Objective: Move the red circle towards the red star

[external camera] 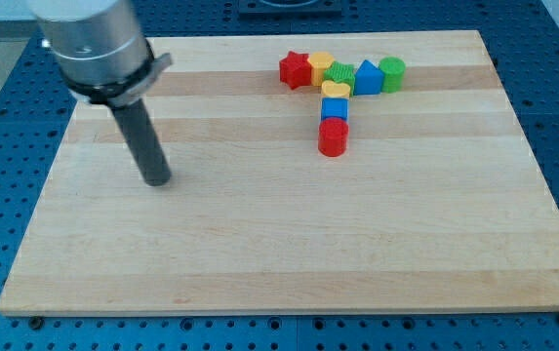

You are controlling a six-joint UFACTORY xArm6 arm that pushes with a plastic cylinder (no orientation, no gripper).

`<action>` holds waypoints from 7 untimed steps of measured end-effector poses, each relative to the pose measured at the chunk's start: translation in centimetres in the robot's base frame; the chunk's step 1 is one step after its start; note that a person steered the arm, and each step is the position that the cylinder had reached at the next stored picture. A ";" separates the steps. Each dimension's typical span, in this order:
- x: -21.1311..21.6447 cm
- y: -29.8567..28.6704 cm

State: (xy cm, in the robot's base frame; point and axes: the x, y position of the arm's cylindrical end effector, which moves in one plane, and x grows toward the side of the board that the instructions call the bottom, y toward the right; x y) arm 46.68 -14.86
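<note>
The red circle [333, 137] stands on the wooden board right of the middle, at the lower end of a short column of blocks. The red star [296, 69] lies near the view's top, up and to the left of the circle, at the left end of a row of blocks. My tip [158, 181] rests on the board far to the left of the circle, touching no block.
A yellow block [320, 66], a green block [339, 75], a blue block [368, 78] and a green cylinder [392, 73] follow the star in the row. A yellow heart [335, 91] and a blue cube [334, 108] sit between the row and the circle. The board [279, 244] lies on a blue perforated table.
</note>
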 end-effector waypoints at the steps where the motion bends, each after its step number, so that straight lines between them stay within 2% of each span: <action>1: 0.8 4.9; 4: 1.6 18.4; 7: 0.1 25.4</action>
State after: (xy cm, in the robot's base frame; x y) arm 46.80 10.50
